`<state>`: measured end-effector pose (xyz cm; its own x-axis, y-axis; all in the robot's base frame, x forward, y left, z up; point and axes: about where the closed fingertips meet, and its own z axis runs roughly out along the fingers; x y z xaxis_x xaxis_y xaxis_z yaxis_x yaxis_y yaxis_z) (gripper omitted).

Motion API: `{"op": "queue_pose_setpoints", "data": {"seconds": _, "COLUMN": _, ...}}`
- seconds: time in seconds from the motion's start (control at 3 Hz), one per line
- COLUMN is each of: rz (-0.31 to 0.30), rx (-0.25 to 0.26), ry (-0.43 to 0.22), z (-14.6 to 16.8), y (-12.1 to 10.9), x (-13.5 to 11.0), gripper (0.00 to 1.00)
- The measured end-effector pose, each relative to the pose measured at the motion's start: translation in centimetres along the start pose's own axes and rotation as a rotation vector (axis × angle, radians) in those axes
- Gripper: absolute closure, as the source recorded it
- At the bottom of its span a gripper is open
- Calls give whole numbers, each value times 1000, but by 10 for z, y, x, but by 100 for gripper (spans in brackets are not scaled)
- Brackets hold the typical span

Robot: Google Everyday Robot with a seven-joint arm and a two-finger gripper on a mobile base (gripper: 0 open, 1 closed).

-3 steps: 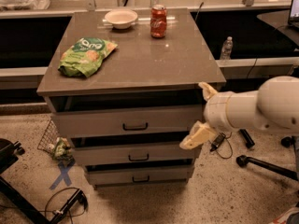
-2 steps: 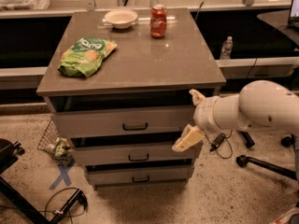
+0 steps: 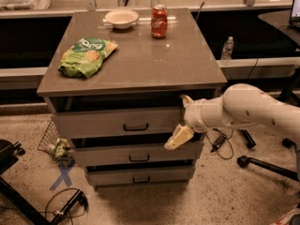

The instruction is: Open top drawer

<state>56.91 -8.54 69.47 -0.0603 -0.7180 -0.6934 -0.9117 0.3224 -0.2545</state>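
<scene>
1. The hand (image 3: 176,122) is seen at the right end of the top drawer (image 3: 103,123); its fingers are spread wide, one high and one low against the front panel; nothing is held.
2. The top drawer is set just under the desk (image 3: 140,69); its dark bar handle (image 3: 136,127) is left untouched at centre; a dark gap is seen above the panel.
3. On the desk are found a green snack bag (image 3: 86,55), a white bowl (image 3: 121,18) and a red soda can (image 3: 159,15).

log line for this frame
claw: open, at right end of top drawer front | handle: not gripped | countertop: chip bag, bowl, soda can
</scene>
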Motion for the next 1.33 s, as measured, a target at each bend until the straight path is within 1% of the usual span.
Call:
{"op": "queue_pose_setpoints", "data": {"seconds": 0.33, "rz": -1, "rx": -25, "ry": -14, "z": 27, "y": -19, "x": 3, "gripper": 0}}
{"op": "queue_pose_setpoints", "data": {"seconds": 0.67, "rz": -24, "rx": -27, "ry": 9, "z": 44, "y": -33, "x": 5, "gripper": 18}}
{"op": "queue_pose_setpoints", "data": {"seconds": 1.33, "rz": -28, "rx": -34, "ry": 6, "z": 48, "y": -29, "x": 4, "gripper": 80}}
